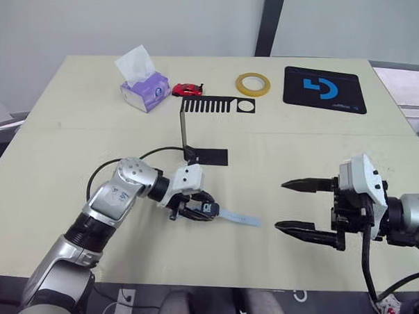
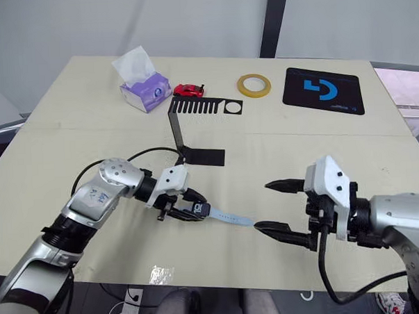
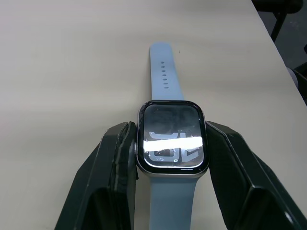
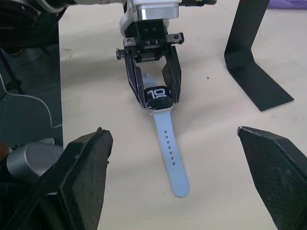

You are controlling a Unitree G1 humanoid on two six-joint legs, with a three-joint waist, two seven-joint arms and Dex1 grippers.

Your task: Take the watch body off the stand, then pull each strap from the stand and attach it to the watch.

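Watch (image 3: 171, 141) clamped in my left pincer (image 1: 196, 212), both straps (image 4: 170, 158) fitted, stand (image 1: 207, 129) at centre bare; right pincer (image 1: 303, 207) spread empty; task looks finished.

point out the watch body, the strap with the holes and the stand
watch body (image 3: 172, 141): left wrist view, middle of the dark screen.
strap with holes (image 4: 170, 158): right wrist view, mid-length of the band.
stand (image 1: 183, 127): left eye view, upright post.
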